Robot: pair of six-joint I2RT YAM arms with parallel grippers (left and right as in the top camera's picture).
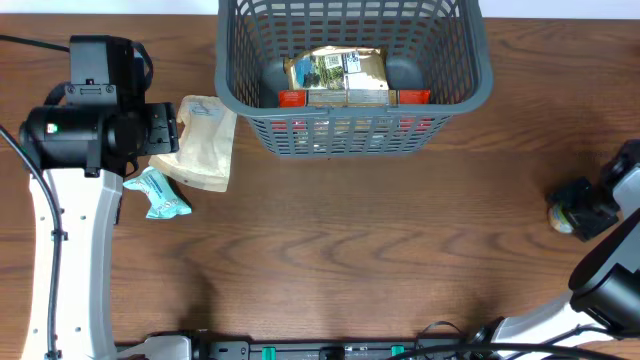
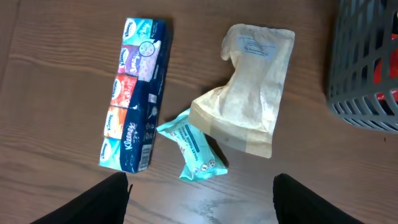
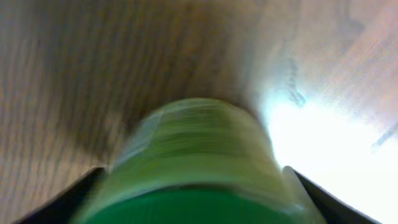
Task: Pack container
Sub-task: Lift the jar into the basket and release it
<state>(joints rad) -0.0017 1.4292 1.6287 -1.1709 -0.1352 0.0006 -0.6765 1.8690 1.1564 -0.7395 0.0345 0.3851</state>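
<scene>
Sitting inside container (image 1: 350,135), gold pouch (image 1: 335,72), red packets (image 1: 291,98)

The container (image 1: 350,111) is matt grey plastic. The table (image 1: 350,250) is smooth, wood-grained; the pouch (image 2: 249,93) looks like matt paper.

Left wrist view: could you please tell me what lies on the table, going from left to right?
Tissue multipack → small teal packet → tan paper pouch → grey basket.

Left arm (image 1: 70,230), left side: white link, black joint housings, small green light (image 1: 52,128), thin black cable (image 1: 30,42). Right arm (image 1: 600,272), lower right: white link. Left gripper (image 2: 200,186): black fingers (image 2: 93,205).
</scene>
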